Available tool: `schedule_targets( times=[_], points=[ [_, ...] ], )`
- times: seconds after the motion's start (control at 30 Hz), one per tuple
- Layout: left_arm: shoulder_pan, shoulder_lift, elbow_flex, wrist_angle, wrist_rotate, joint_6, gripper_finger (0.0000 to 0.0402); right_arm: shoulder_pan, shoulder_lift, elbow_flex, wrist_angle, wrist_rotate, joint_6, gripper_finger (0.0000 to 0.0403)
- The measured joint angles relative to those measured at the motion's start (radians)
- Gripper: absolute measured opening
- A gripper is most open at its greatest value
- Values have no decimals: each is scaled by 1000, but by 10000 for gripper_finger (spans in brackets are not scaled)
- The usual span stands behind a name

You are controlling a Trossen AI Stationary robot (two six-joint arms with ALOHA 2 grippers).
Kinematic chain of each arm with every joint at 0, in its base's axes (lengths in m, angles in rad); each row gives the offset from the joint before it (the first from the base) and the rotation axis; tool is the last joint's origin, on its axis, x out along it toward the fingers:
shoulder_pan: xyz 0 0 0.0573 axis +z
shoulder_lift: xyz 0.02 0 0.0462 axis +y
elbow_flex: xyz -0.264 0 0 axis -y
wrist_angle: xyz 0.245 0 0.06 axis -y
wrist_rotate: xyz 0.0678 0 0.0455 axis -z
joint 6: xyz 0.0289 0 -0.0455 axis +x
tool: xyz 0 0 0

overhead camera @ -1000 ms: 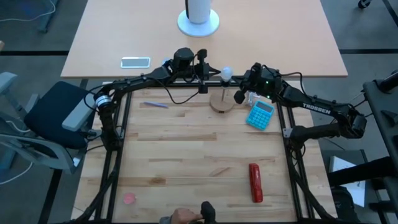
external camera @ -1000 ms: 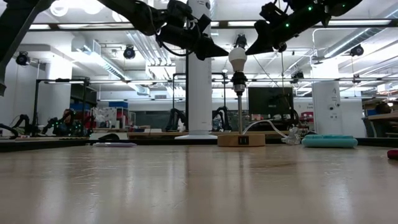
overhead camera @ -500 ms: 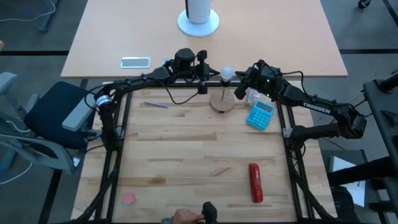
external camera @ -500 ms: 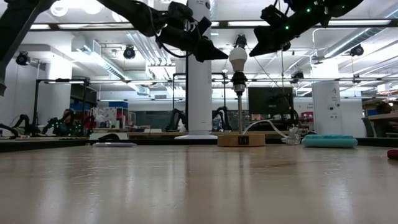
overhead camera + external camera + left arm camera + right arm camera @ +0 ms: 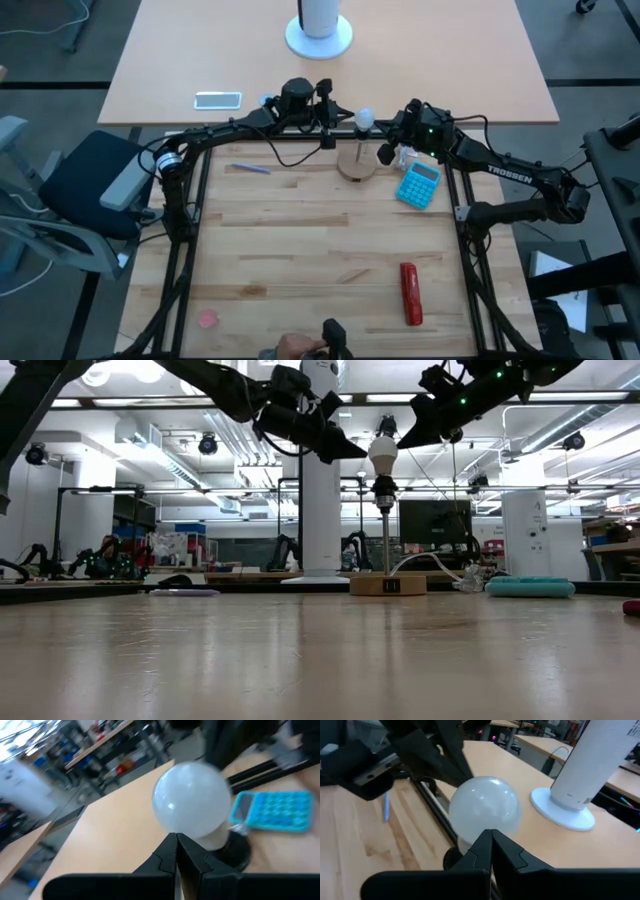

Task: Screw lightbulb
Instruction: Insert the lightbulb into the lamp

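Left gripper (image 5: 345, 452): fingers pressed fully together, nothing between them. The tips sit just left of the small white frosted lightbulb (image 5: 382, 453), level with its globe; no contact can be confirmed from the low view. In the left wrist view the closed fingers (image 5: 176, 851) point straight at the bulb's underside.

Right gripper (image 5: 408, 440): also clenched, empty. Its tips hang just right of the bulb, slightly above its widest part. In the right wrist view the joined fingers (image 5: 490, 845) aim at the globe from the opposite side.

The lightbulb stands upright in the dark socket on top of a thin metal post (image 5: 385, 540), which rises from a round wooden disc base (image 5: 357, 166) at the far middle of the slatted wooden table (image 5: 300, 260).

Versus a second ago: the left gripper has sunk slightly; the right gripper rose a little half a second ago and is now back at about its first position. Bulb, post and base unchanged.

Pose: both arms reach in from the far corners of the frame, forearms stretched roughly level toward the table's centre line, wrists facing one another across the bulb.

Around: a blue calculator (image 5: 418, 184) just right of the disc, a red oblong object (image 5: 409, 293) near right, a small pink disc (image 5: 208, 319) near left, a blue pen (image 5: 248, 168) far left. On the tan desk beyond stand a large white cylinder on a round base (image 5: 319, 30) and a white phone (image 5: 218, 100).
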Motion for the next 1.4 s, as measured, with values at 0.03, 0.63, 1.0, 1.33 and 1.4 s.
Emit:
schedule_targets(
  times=[0.03, 0.63, 1.0, 1.33, 1.4],
  points=[
    [0, 0, 0, -2, -31, 2, 0, 0, 0, 0, -9, 10, 7, 0],
    [4, -23, 0, -45, 93, 11, 0, -20, 8, 0, 23, 3, -25, 0],
    [7, -23, 0, -34, 60, 15, 0, 1, 8, 0, -7, -11, -5, 0],
    [27, -58, 1, -102, 85, 57, 0, -9, 12, 0, -10, 88, -4, 0],
    [27, -54, 2, -108, 155, 48, 0, -15, 15, 0, 12, 78, -19, 0]
  ],
)
